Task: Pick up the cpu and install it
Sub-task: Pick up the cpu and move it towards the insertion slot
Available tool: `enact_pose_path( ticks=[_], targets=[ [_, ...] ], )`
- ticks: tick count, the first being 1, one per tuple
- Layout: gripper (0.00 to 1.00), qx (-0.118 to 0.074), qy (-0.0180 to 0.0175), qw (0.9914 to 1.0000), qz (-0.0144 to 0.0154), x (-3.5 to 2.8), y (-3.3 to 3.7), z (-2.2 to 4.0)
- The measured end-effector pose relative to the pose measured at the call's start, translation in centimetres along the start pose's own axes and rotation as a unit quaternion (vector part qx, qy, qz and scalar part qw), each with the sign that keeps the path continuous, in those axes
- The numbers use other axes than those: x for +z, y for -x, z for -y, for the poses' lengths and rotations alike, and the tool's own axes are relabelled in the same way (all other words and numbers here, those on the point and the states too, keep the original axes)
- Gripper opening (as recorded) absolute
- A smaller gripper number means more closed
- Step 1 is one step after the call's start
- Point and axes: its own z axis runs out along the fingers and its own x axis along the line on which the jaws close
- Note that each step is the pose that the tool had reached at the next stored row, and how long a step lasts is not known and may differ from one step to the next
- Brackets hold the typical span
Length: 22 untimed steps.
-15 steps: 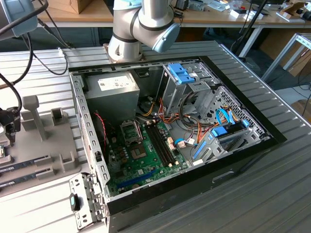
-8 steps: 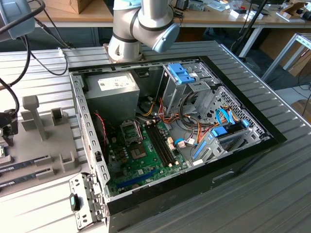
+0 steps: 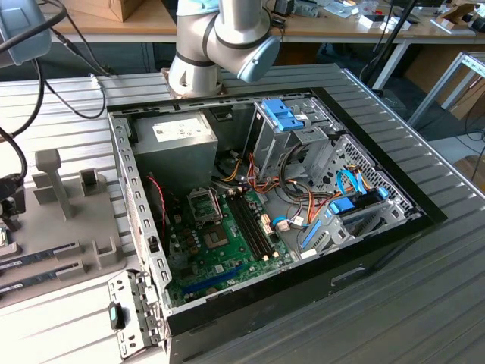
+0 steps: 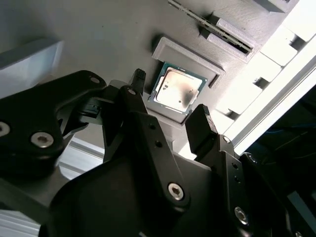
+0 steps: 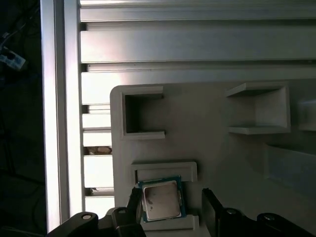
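Ribbed aluminium tabletop [image 3: 424,303] carries an open computer case [image 3: 303,292] in the exterior view, with workbenches beyond it at twelve o'clock. Inside the case a green motherboard [image 3: 220,258] lies flat. Its processor socket [image 3: 204,206] sits at about eleven o'clock from the board's middle. A grey power-supply box [image 3: 173,142] lies at twelve o'clock from that socket, and dark memory sticks [image 3: 250,224] run near the socket at three o'clock. The robot arm [image 3: 227,34] rises behind the case at twelve o'clock. A grey holder plate [image 3: 106,254] lies on the tabletop at nine o'clock from the case.

In the second wrist view the end effector [image 4: 170,96] hangs close over that plate with its black fingers [image 4: 200,121] spread wide. The cpu [image 4: 177,90] lies flat in a shallow square recess of the plate, metal top up with a thin green rim around it. It lies between the two fingers and is not gripped. A long narrow stick [image 4: 212,27] stands on edge in a slot of the plate, apart from the cpu.

In the first wrist view the cpu again lies in its recess between the spread fingers. One finger is just beside its edge and the other stands clearly apart. Two open-sided pockets [image 5: 143,113] are moulded into the plate near the recess, and bright aluminium rails [image 5: 197,44] run beyond the plate's edge.
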Motion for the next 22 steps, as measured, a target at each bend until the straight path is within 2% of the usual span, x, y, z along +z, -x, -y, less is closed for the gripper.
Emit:
enact_pose_path(
  ticks=[4, 9, 12, 15, 19, 22],
  targets=[
    [0.6, -0.001, 0.0, 1.0, 0.0, 0.11, -0.36, 0.17],
    [0.6, -0.002, 0.0001, 1.0, 0.0, 0.3, -1.19, 0.42],
    [0.6, -0.004, 0.0002, 0.99999, 0.0001, 0.46, -1.34, 0.54],
    [0.6, -0.009, -0.0014, 0.99996, 0.0001, 0.68, -1.33, 0.6],
    [0.6, -0.02, -0.0019, 0.99981, 0.0001, 0.96, -0.57, 0.58],
    [0.6, -0.026, -0.0017, 0.99965, 0.0003, 1.11, -0.34, 0.56]
  ],
)
